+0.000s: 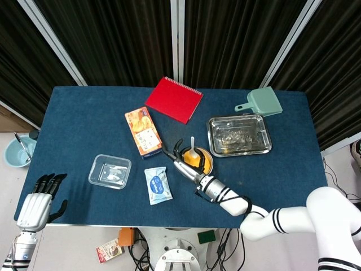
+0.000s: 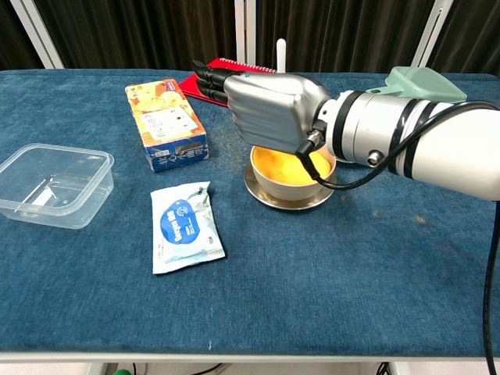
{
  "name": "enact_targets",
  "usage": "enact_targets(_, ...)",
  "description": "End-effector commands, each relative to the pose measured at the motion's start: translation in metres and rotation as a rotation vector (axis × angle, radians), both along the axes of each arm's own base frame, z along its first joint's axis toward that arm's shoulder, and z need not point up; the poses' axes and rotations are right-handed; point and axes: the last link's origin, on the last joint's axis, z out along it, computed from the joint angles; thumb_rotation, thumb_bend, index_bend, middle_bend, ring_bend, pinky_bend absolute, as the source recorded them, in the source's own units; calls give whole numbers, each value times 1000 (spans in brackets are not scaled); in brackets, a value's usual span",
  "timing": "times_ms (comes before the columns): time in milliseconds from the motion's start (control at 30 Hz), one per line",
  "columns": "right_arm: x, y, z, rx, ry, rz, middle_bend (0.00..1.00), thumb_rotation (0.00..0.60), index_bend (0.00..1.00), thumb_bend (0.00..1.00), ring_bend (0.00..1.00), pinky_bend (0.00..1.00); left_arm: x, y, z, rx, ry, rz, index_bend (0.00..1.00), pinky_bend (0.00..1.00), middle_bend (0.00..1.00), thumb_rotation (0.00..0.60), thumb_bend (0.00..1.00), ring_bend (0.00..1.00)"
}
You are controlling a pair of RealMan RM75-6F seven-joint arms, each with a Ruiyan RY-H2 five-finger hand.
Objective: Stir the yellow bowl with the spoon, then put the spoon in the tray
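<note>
The yellow bowl (image 1: 202, 162) (image 2: 291, 173) stands on a metal saucer at the table's middle. My right hand (image 1: 181, 160) (image 2: 266, 105) hovers over the bowl's left side, fingers curled around a white spoon (image 1: 192, 144) (image 2: 280, 51). The spoon's handle sticks up above the hand, and its lower end is hidden by the hand and the bowl. The metal tray (image 1: 212, 139) lies just right of and behind the bowl, with patches of glare inside; my right arm hides it in the chest view. My left hand (image 1: 38, 201) hangs off the table's front left corner, fingers extended, holding nothing.
An orange box (image 1: 144, 131) (image 2: 166, 123) lies left of the bowl, with a red notebook (image 1: 175, 99) behind it. A clear plastic container (image 1: 110, 171) (image 2: 53, 184) and a blue-white packet (image 1: 158, 184) (image 2: 184, 225) sit at front left. A green scoop (image 1: 260, 103) lies behind the tray.
</note>
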Motion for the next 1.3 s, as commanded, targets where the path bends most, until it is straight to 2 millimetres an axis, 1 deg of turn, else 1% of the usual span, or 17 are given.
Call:
enact_targets(33,-2,2,-1,6,-11,-21,331,600,838,526,1,0,0,0,0,0,2,3,107,96,135,600,394,74)
enact_targets(133,-3,1,-1,20,-5,-16,344,600,886,526,1,0,0,0,2,4,4,2,107,95,135,600,394,74)
enact_targets(433,0,0,2,48,-58,-31,331,600,884,526,1,0,3,1,1,0,5,-3,107,96,135,600,393,74)
enact_targets(567,3,1,7,61,-151,-87,331,600,884,525,1,0,3,1,2,0,9,-1,107,96,135,600,393,74)
enact_targets(633,2,-1,11,47,-148,-80,331,600,883,525,1,0,4,2,2,1,10,-5,107,96,135,600,393,74)
enact_targets(733,-2,-7,20,43,-222,-139,331,600,882,526,1,0,5,2,3,2,12,-10,107,96,135,600,393,74)
enact_targets(833,-8,-9,30,70,-330,-206,329,600,879,525,1,0,5,3,3,-2,13,-8,107,95,135,600,394,74)
enact_targets(1000,-19,-12,46,124,-575,-329,328,600,867,524,1,0,8,4,3,-4,14,-17,107,96,135,600,393,74)
enact_targets(1133,-33,-23,61,116,-747,-423,327,600,864,524,1,0,11,5,3,-6,19,-24,107,97,135,600,394,74)
enact_targets(1233,-51,-36,71,98,-844,-497,328,600,860,525,1,0,12,4,4,-5,20,-24,107,96,135,600,394,74)
enact_targets(1300,-62,-44,73,87,-884,-549,327,600,857,522,1,0,12,4,4,-4,20,-22,107,96,135,600,394,74)
